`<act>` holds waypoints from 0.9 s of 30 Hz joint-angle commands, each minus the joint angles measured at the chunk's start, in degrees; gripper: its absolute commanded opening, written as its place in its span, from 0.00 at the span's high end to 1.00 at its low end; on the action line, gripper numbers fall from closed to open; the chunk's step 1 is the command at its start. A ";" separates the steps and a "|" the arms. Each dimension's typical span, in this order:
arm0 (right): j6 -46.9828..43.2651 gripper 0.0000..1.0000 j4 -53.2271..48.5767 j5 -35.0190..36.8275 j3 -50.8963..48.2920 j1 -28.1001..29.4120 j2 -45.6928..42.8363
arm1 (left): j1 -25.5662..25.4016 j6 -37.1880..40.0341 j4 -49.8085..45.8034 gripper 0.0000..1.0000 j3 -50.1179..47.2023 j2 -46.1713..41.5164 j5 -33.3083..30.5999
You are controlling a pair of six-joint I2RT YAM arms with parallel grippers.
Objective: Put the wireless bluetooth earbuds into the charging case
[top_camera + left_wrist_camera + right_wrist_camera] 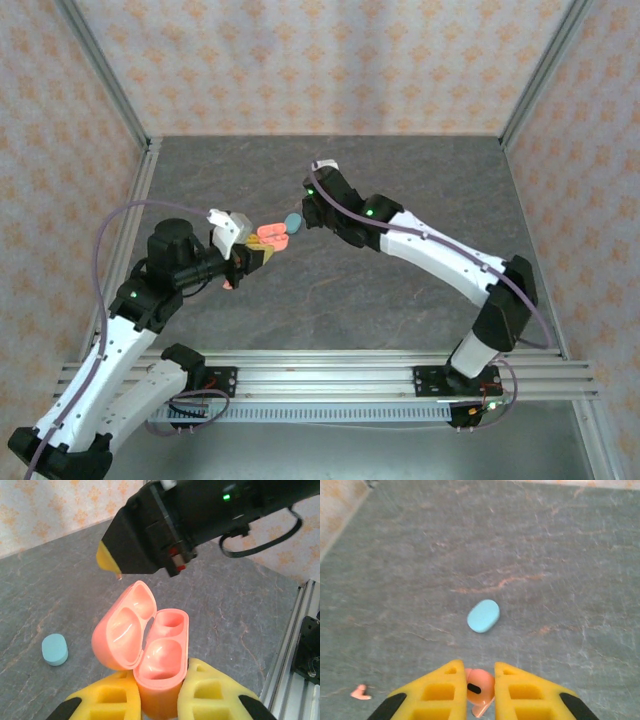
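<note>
**Top external view.**
- Worktop [400,320]: grey, stone-patterned.
- Left gripper [252,258]: raised left of the worktop's middle and clamped on a pink case [272,237].
- Blue case [293,222]: closed and lying flat, just beyond the pink case toward the far edge.
- Right gripper [306,212]: poised just beside both cases. Its jaw state cannot be told here.
- Second pink earbud [228,285]: a small speck on the worktop, nearer the left edge and below the left gripper.

**Left wrist view.**
- Left gripper [160,680]: its yellow fingers [210,695] are closed on the lower body of the pink case [162,670].
- Lid [122,630]: hinged open to the left. Two hollow sockets are seen in the case body.
- Right gripper [112,567]: above the open case and apart from it.
- Blue case [54,650]: on the worktop [225,625], at the left.

**Right wrist view.**
- Right gripper [477,672]: a pink earbud [480,687] is pinched between its fingers [442,695].
- Blue case [483,615]: on the worktop [545,555], beyond the fingertips.
- Second pink earbud [360,692]: lying loose at the lower left.
</note>
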 commanded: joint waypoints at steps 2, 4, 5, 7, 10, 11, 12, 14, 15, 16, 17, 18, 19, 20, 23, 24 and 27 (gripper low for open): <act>-0.55 0.84 7.98 1.80 -2.60 2.07 -5.07 | 0.40 -1.68 4.83 1.00 0.22 1.58 0.51; -1.93 0.84 9.53 1.82 -3.10 3.16 -6.43 | 0.39 -2.01 5.70 1.00 0.29 2.05 0.38; -2.94 0.84 10.52 1.95 -3.41 3.87 -6.99 | 0.34 -2.17 6.04 1.00 0.33 2.27 0.31; -4.61 0.84 11.97 1.96 -3.69 4.97 -7.98 | 0.38 -2.31 6.41 1.00 0.41 2.60 0.07; -7.07 0.84 13.16 1.44 -3.72 6.37 -8.96 | 0.37 -2.39 6.24 1.00 0.68 2.86 -0.46; -7.70 0.84 13.23 1.11 -3.57 6.75 -9.17 | 0.41 -2.39 6.09 1.00 0.72 2.94 -0.77; -8.10 0.84 13.08 0.80 -3.43 7.02 -9.30 | 0.43 -2.39 6.02 1.00 0.77 2.87 -1.12; -8.94 0.84 12.60 0.20 -3.12 7.69 -9.68 | 0.37 -2.44 5.75 1.00 0.86 2.88 -1.70; -9.28 0.84 12.58 -0.01 -3.17 7.92 -9.76 | 0.34 -2.46 5.64 1.00 0.90 2.93 -2.03; -9.53 0.84 12.54 -0.22 -3.27 8.18 -9.94 | 0.39 -2.54 5.76 1.00 0.86 2.96 -2.31; -9.79 0.84 12.44 -0.62 -3.48 8.34 -10.04 | 0.43 -2.72 5.86 1.00 0.86 3.02 -2.49; -9.76 0.84 12.42 -0.88 -3.58 8.44 -10.05 | 0.36 -2.78 5.90 1.00 0.93 3.05 -2.58; -9.76 0.84 12.27 -1.06 -3.68 8.53 -10.09 | 0.40 -2.87 6.05 1.00 0.96 3.12 -2.67; -9.76 0.84 12.12 -1.52 -3.62 8.69 -10.09 | 0.38 -3.13 6.23 1.00 1.03 3.28 -2.85; -10.64 0.84 12.30 -2.22 -3.81 9.48 -10.07 | 0.36 -3.42 6.29 1.00 1.38 3.60 -3.46; -11.01 0.84 12.31 -2.31 -3.85 9.80 -10.15 | 0.39 -3.53 6.30 1.00 1.48 3.66 -3.55; -11.27 0.84 12.27 -2.70 -4.17 10.00 -10.09 | 0.40 -4.01 6.55 1.00 1.82 3.92 -3.77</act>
